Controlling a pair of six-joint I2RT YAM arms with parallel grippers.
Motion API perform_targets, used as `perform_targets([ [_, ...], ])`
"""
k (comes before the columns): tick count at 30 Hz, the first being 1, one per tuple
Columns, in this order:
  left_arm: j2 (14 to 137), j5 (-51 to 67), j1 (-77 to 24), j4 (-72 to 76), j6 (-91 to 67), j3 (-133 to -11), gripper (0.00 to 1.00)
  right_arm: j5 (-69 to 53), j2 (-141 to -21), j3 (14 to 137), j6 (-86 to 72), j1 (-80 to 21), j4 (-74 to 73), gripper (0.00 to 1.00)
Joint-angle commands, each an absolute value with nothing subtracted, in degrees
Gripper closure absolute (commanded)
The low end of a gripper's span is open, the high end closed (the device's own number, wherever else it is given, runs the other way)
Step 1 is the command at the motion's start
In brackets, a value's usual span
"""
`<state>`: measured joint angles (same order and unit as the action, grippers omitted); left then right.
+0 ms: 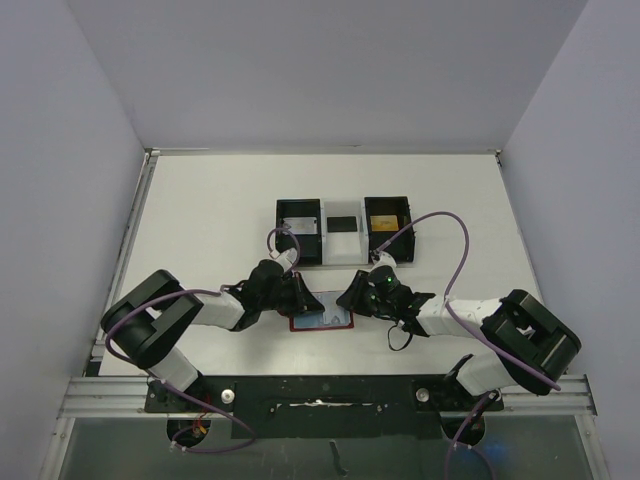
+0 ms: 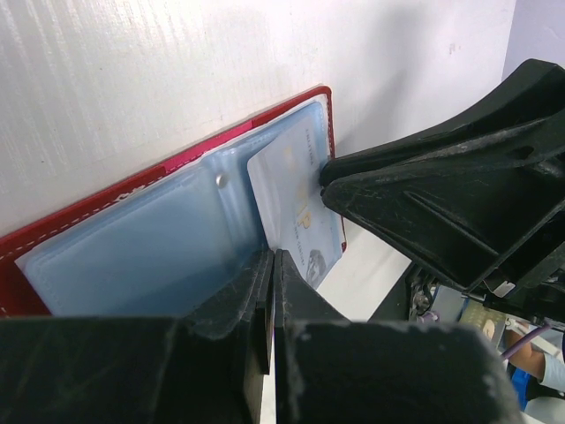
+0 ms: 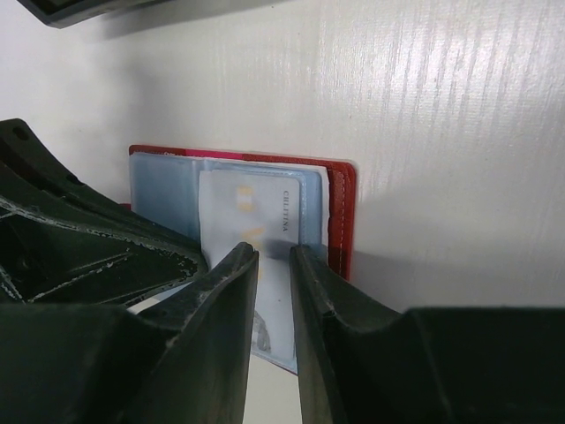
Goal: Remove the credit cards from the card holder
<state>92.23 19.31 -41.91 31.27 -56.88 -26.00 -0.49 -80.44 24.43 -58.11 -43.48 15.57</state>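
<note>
The top external view is showing the open red card holder (image 1: 323,322) lying on the white table (image 1: 200,230) between the left gripper (image 1: 300,296) and the right gripper (image 1: 350,292). Only the wrist views are resolving a pale credit card (image 2: 296,208) sticking partway out of the blue-grey lining. The left gripper's jaws are pressing together at the lining's near edge. The right gripper's jaws are standing narrowly apart over that card. Lavender walls (image 1: 330,70) are enclosing the table. Behind the holder, a three-compartment tray (image 1: 300,261) is carrying a grey card (image 1: 298,226), a black card (image 1: 343,224) and a gold card (image 1: 385,218).

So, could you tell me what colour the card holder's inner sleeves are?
Light blue-grey sleeves, best seen in the left wrist view.
</note>
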Motion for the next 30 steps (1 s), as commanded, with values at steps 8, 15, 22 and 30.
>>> perform_targets([
  [8, 89.3, 17.2, -42.0, 28.8, -55.6, -27.0, 1.00, -1.5, -80.9, 25.2, -55.2, -43.5, 11.9, 0.75],
  [15, 88.4, 16.3, -41.9, 26.5, -54.8, -27.3, 1.00, -2.4, -78.8, 27.2, -53.3, -43.5, 10.6, 0.80],
  [22, 88.3, 16.9, -41.9, 25.9, -54.4, -28.0, 1.00, -5.8, -77.1, 30.1, -50.8, -44.0, 10.8, 0.80],
  [30, 87.8, 16.7, -41.9, 25.6, -54.5, -28.4, 1.00, -3.9, -80.5, 31.1, -52.3, -43.9, 7.1, 0.78],
])
